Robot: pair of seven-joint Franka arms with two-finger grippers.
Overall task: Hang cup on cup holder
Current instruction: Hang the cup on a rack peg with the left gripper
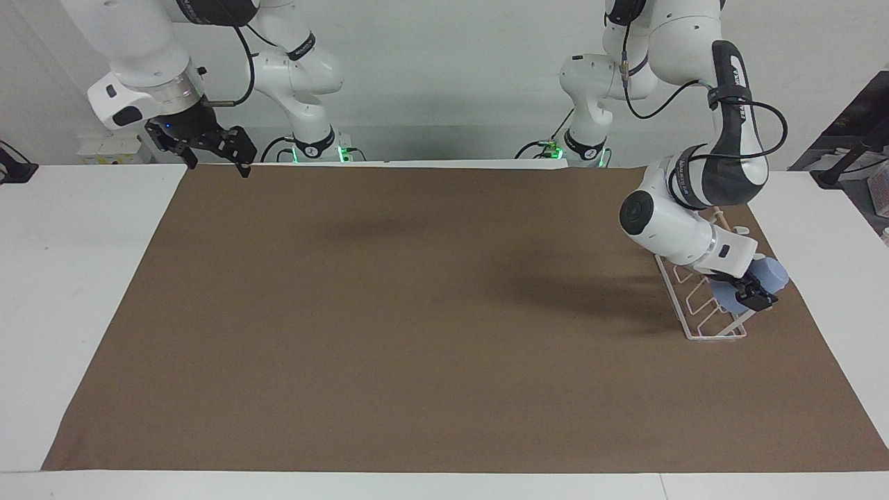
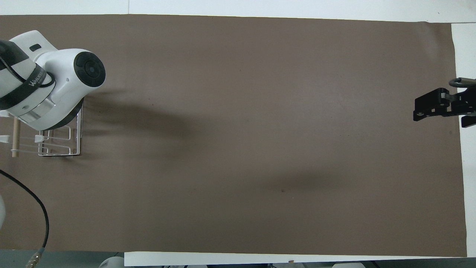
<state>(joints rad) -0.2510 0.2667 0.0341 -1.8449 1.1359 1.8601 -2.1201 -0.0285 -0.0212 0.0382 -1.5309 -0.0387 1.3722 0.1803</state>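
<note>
While clamping the cup, left fingers overhang the cup holder.

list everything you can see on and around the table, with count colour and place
cup: one, light blue, held by the left tool at the cup holder, tilted
cup holder: one, white wire with a wooden dowel, on the mat at the left arm's end of the table
mat: one, brown, covering most of the table
table: one, white, showing around the mat
left tool: one, black, shut on the cup over the cup holder
right tool: one, black, open, raised over the mat's corner at the right arm's end, its arm waiting
</note>
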